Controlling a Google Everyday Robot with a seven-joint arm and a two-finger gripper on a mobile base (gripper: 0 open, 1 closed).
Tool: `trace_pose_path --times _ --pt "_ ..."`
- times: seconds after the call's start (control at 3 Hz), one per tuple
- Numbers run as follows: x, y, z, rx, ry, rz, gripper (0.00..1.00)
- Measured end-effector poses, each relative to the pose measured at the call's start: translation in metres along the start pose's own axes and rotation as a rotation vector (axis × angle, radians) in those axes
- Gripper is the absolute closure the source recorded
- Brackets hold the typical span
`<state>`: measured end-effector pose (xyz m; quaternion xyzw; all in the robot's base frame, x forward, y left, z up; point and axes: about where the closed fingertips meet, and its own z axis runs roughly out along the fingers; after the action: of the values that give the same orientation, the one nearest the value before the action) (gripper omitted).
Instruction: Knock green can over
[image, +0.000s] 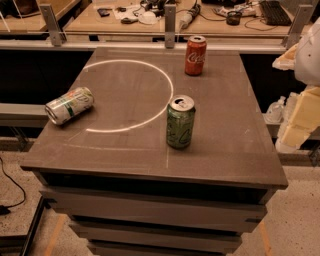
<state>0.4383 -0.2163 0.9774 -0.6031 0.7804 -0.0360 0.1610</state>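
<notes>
The green can (180, 123) stands upright near the middle of the dark table (225, 150), a little toward the front. It is dark green with pale lettering and a silver top. It stands just outside the right edge of a white circle (170, 87) marked on the tabletop. My gripper (294, 134) shows as pale cream parts at the right edge of the view. It is beyond the table's right side, well apart from the green can and touching nothing.
A red cola can (195, 55) stands upright at the back of the table. A pale silver-white can (69, 105) lies on its side near the left edge. Behind the table runs a rail and a cluttered desk (150, 15). A cable (10, 185) lies on the floor at left.
</notes>
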Motion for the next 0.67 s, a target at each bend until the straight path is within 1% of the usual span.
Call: trace_pose_path --times 0.33,0.67 --pt "0.000 0.000 0.000 0.000 0.000 0.000 0.00" --pt "-0.010 0.000 0.012 -0.035 -0.069 -0.002 0.00"
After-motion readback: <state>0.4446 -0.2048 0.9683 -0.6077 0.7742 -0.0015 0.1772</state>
